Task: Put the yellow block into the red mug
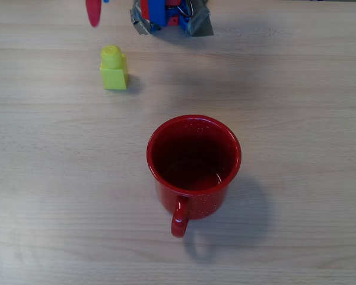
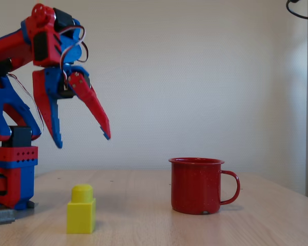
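One small bright yellow plastic brick [image 2: 81, 209] is stood upright, stud up, on the pale wooden table [image 2: 143, 225], directly beneath the red-and-blue gripper [image 2: 82, 141], whose fingers are spread and empty. The glossy red speckled enamel mug [image 2: 196, 185] is set well apart to the right, with bare table all round.

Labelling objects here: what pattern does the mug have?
The mug is glossy red with fine white speckles, clearest in the overhead view.

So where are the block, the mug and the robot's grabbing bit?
Block [image 1: 114, 73], overhead view, its side face.
Mug [image 2: 195, 187], fixed view, its outer wall.
End effector [image 2: 82, 142], fixed view, gap between its open fingertips.
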Available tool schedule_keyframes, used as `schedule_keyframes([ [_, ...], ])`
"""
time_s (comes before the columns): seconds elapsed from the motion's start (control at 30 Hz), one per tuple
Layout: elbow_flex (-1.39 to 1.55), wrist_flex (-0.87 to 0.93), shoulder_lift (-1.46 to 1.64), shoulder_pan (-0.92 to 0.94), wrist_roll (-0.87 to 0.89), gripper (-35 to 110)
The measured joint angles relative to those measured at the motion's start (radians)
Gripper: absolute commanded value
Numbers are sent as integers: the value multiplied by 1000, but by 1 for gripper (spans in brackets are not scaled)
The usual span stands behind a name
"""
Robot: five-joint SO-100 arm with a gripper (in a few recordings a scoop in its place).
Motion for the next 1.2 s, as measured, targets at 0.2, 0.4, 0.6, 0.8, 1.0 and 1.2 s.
schedule_keyframes([
  [0.2,72,-12,-2,8,-17,35],
  [0.4,138,-101,0,28,-55,36],
  [0.6,245,-204,0,57,-86,37],
  [0.8,350,-310,0,55,-86,37],
  [1.0,454,-436,0,38,-87,37],
  [1.2,526,-517,-2,25,-91,37],
])
